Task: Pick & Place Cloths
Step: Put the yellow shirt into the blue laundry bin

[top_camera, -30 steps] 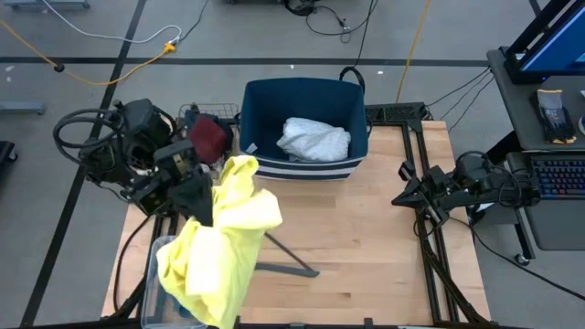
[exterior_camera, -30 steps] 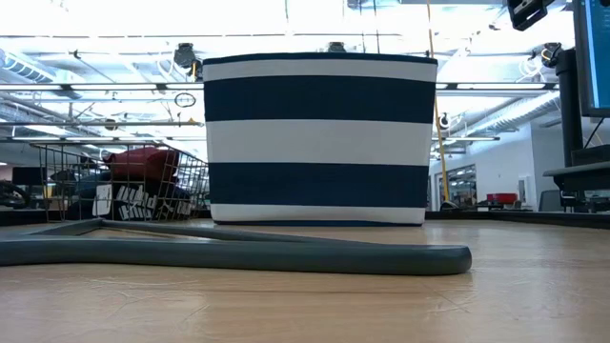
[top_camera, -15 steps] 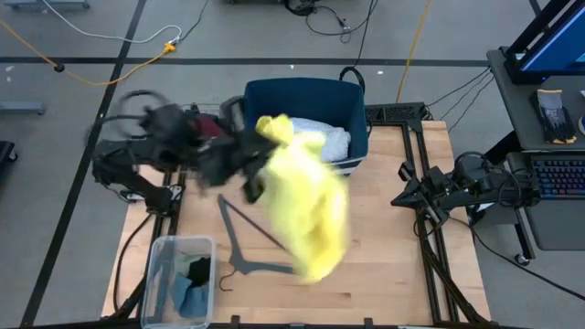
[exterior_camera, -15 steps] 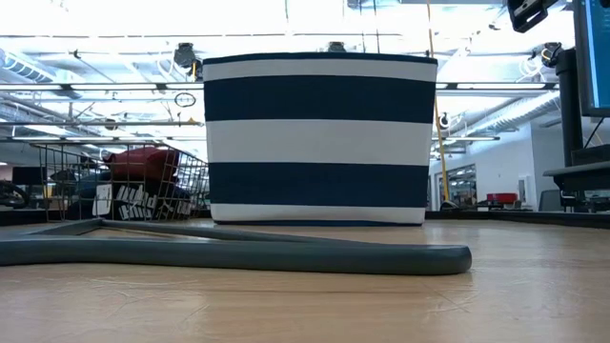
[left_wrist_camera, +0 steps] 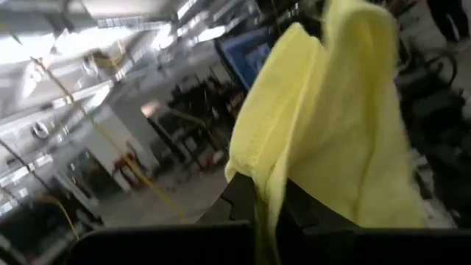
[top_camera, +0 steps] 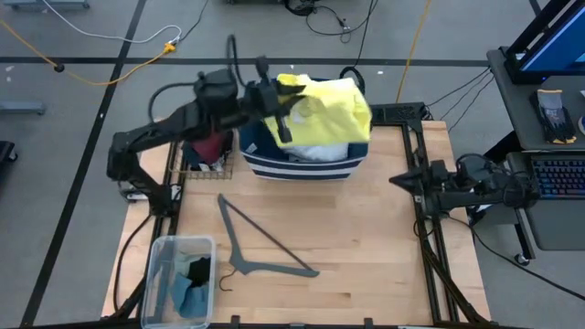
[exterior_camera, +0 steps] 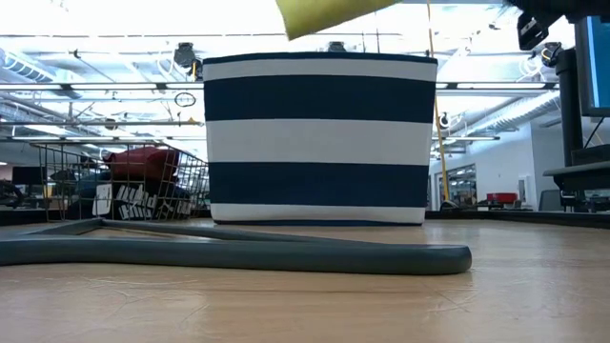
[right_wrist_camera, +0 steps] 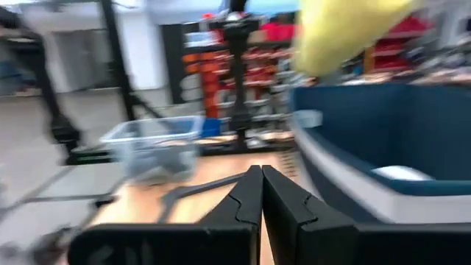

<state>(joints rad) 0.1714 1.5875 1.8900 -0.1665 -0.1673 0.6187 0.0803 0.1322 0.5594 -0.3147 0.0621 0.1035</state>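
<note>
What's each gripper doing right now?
Left gripper: shut on the yellow T-shirt, above the bin.
Right gripper: shut, empty.

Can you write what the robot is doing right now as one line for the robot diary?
left pincer: shut on yellow T-shirt | T-shirt: hanging over striped basket | right pincer: shut, waiting at table's right edge

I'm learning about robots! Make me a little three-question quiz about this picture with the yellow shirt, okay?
1. True or false: the left gripper holds the soft yellow T-shirt above the navy-and-white striped fabric basket.
2. What lies on the wooden table in front of the basket? A) thin grey clothes hanger B) a spoon C) a book
3. Fill in: the right gripper is ____, holding nothing.

Key: 1 true; 2 A; 3 shut.
</note>
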